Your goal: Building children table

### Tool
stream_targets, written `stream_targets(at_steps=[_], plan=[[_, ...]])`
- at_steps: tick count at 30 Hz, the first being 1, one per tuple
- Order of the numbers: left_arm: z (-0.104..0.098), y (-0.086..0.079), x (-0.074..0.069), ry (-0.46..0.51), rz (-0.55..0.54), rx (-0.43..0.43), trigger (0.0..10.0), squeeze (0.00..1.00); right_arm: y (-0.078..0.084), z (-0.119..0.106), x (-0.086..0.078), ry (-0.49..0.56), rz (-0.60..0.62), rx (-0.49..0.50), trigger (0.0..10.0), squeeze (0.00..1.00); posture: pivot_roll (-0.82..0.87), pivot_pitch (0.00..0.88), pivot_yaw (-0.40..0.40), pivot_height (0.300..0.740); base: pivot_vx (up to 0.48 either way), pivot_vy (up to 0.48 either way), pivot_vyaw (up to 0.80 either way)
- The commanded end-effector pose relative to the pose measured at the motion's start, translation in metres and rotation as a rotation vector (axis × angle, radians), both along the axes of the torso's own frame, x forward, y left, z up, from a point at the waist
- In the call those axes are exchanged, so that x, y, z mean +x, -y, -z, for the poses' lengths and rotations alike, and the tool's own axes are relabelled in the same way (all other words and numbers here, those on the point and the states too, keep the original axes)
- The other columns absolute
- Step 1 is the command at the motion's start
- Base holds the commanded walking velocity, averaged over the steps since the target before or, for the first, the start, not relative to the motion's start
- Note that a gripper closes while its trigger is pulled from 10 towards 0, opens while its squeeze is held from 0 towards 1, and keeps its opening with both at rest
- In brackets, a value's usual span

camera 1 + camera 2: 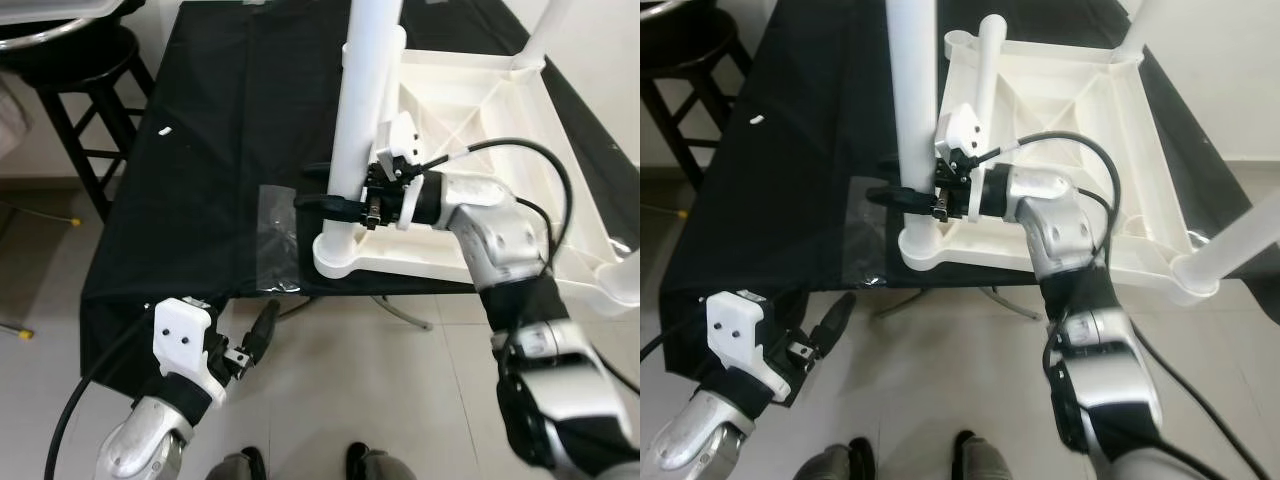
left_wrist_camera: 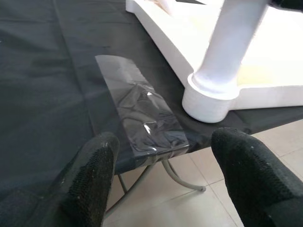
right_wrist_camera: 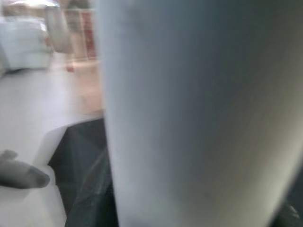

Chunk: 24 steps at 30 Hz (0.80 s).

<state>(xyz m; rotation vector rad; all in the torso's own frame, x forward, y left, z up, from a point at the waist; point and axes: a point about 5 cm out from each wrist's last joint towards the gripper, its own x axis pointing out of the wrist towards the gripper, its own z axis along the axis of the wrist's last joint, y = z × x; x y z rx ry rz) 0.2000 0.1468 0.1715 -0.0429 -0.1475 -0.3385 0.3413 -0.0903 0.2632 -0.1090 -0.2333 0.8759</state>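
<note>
A white plastic children's table [image 1: 470, 95] lies upside down on a black-covered work table [image 1: 220, 120]. Its near-left leg [image 1: 360, 100] stands upright in the corner socket [image 1: 345, 255]. My right gripper [image 1: 300, 186] reaches in from the right at the leg's lower part, and its black fingers [image 1: 885, 195] are shut on the leg from both sides. The right wrist view is a close blur of that white leg [image 3: 199, 113]. More legs stand at the two right corners [image 1: 1240, 240]. My left gripper [image 2: 163, 151] hangs open, low in front of the black table's near edge, holding nothing.
A strip of clear tape is stuck on the cloth near the front edge, left of the leg socket. A small white piece [image 1: 165, 130] lies further back. A black stool [image 1: 85, 75] stands at the back left. Metal table legs [image 1: 405, 315] cross below.
</note>
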Motion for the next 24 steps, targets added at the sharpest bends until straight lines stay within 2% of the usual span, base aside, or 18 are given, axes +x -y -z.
stream_targets(at_steps=[1,2,3,4,5,7,8,10,13,14,15,16,17,21,24], plan=[[0.003,-0.001,-0.001,-0.016,0.009,-0.008,10.0,0.0,0.024,0.06,-0.02,-0.227,0.576,-0.028,0.0,0.0,-0.05,0.282,-0.039,0.74,0.0,0.0,0.0],[0.003,-0.001,-0.001,-0.016,0.009,-0.008,10.0,0.0,0.024,0.06,-0.02,-0.227,0.576,-0.028,0.0,0.0,-0.05,0.282,-0.039,0.74,0.0,0.0,0.0],[0.003,-0.001,0.0,-0.017,0.016,-0.004,10.0,0.0,0.019,0.079,-0.044,-0.293,0.686,-0.019,0.0,0.0,-0.04,0.286,-0.029,0.74,0.0,0.0,0.0],[0.003,-0.001,0.0,-0.017,0.016,-0.004,10.0,0.0,0.019,0.079,-0.044,-0.293,0.686,-0.019,0.0,0.0,-0.04,0.286,-0.029,0.74,0.0,0.0,0.0],[0.003,-0.001,0.001,-0.018,0.023,0.0,10.0,0.0,0.012,0.088,-0.058,-0.323,0.713,-0.01,0.0,0.0,-0.04,0.278,-0.022,0.74,0.0,0.0,0.0],[0.003,-0.001,0.001,-0.018,0.023,0.0,10.0,0.0,0.012,0.088,-0.058,-0.323,0.713,-0.01,0.0,0.0,-0.04,0.278,-0.022,0.74,0.0,0.0,0.0],[0.003,-0.001,0.003,-0.019,0.026,0.003,10.0,0.0,0.004,0.088,-0.061,-0.31,0.665,-0.005,0.0,0.0,-0.04,0.271,-0.013,0.74,0.0,0.0,0.0],[0.005,-0.002,0.004,-0.021,0.025,0.008,10.0,0.0,0.0,0.08,-0.051,-0.273,0.668,0.014,0.0,0.0,-0.04,0.257,-0.015,0.74,0.0,0.0,0.0],[0.005,-0.003,0.005,-0.019,0.022,0.009,10.0,0.0,-0.002,0.076,-0.046,-0.261,0.658,0.022,0.0,0.0,-0.04,0.252,-0.016,0.74,0.0,0.0,0.0],[0.004,-0.003,0.006,-0.017,0.02,0.01,10.0,0.0,-0.003,0.074,-0.043,-0.257,0.64,0.014,1.8,0.0,-0.03,0.253,-0.018,0.74,0.0,0.0,0.0],[0.004,-0.003,0.007,-0.015,0.017,0.01,10.0,0.0,-0.004,0.069,-0.043,-0.255,0.614,0.017,10.0,0.0,-0.03,0.252,-0.019,0.74,0.0,0.0,0.0],[0.003,-0.003,0.007,-0.013,0.016,0.01,10.0,0.0,-0.005,0.066,-0.043,-0.254,0.598,0.019,10.0,0.0,-0.03,0.252,-0.019,0.74,0.0,0.0,0.0],[0.003,-0.003,0.007,-0.012,0.015,0.01,10.0,0.0,-0.005,0.06,-0.044,-0.251,0.595,0.027,10.0,1.0,-0.03,0.251,-0.02,0.74,0.0,0.0,0.0],[0.003,-0.002,0.008,-0.01,0.013,0.009,10.0,0.0,-0.006,0.046,-0.041,-0.218,0.522,0.049,10.0,1.0,-0.03,0.248,-0.023,0.74,0.0,0.0,0.0],[0.003,-0.002,0.008,-0.008,0.014,0.005,10.0,0.0,0.003,0.031,-0.031,-0.154,0.463,0.047,10.0,1.0,-0.03,0.241,-0.032,0.74,0.0,0.0,0.0]])
